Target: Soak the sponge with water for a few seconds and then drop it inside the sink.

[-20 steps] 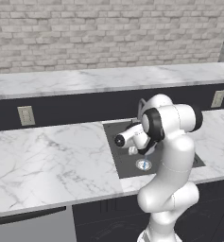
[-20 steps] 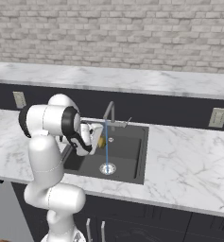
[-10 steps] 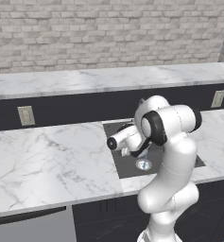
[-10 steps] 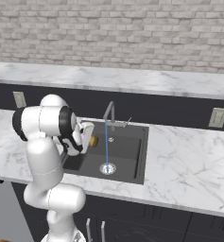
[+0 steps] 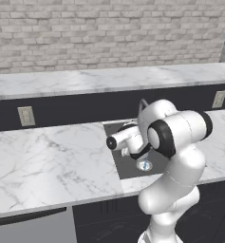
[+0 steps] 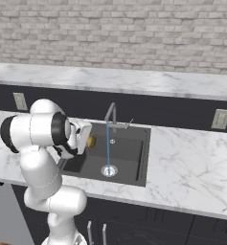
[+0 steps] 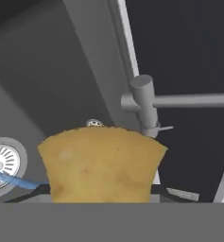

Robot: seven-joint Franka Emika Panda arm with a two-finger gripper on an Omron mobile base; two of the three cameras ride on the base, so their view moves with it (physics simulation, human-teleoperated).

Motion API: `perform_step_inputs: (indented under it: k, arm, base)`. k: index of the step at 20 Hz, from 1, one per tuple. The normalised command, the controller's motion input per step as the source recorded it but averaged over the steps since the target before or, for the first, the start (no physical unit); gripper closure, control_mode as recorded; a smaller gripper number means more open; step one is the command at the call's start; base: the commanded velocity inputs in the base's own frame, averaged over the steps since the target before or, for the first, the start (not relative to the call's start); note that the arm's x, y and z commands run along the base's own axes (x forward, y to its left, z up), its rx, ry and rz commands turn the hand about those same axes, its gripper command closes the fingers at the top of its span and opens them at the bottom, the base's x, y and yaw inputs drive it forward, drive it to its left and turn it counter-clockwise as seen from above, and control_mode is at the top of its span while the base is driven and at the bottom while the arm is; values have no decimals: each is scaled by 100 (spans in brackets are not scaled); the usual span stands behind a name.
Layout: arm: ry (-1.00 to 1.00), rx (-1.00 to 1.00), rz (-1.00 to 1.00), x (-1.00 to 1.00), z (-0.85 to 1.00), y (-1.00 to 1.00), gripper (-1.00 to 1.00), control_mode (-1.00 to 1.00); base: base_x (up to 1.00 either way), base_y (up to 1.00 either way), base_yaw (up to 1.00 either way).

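We are viewing the sink (image 6: 134, 162), a dark recessed basin in the marble counter (image 5: 47, 161), with the faucet (image 6: 111, 115) running and the water (image 6: 107, 146) falling as a thin blue stream onto the round drain (image 6: 108, 170). We are seeing the gripper (image 6: 86, 142) poised over the left part of the basin, its jaws closed on the sponge (image 6: 91, 141), which is showing as a small mustard-yellow block at the hand's tip. In the right base view the sponge is lying at about 9 o'clock from the stream, near it but apart from it. In the hand view the sponge (image 7: 101, 165) is filling the lower centre, squeezed between the fingers, with the drain (image 7: 4, 163) at 9 o'clock, the faucet base (image 7: 144, 101) at 1 o'clock, and a short length of the stream (image 7: 14, 182) passing low at the left without touching the block. In the left base view the arm's own bulk is hiding much of the basin (image 5: 115, 142), so the sponge cannot be told there.

We are judging the task as partly advanced: the sponge is in the grip, it is over the sink, and the tap is on. Whether any soaking is being accomplished cannot be told, since the block is sitting beside the stream, not under it. What is left, as we are reading it, is bringing the sponge into the water if needed, then opening the fingers so that it falls into the basin.
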Motion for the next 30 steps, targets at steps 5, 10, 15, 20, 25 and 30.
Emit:
perform_step_inputs:
  k: [5, 10, 15, 20, 25, 30]
  arm:
    - [0, 9, -5, -11, 52, 0, 100, -100]
    - [0, 15, -4, 0, 18, 0, 100, -100]
    - [0, 23, -1, 0, 2, 0, 100, -100]
    - [0, 26, 0, -2, 0, 3, 100, -100]
    - [0, 24, 0, -13, 0, 5, 100, -100]
    - [0, 18, 0, -20, 0, 6, 100, -100]
  base:
    - [0, 0, 0]
    - [0, 0, 0]
    - [0, 0, 0]
    - [0, 0, 0]
    - [0, 0, 0]
    - [0, 0, 0]
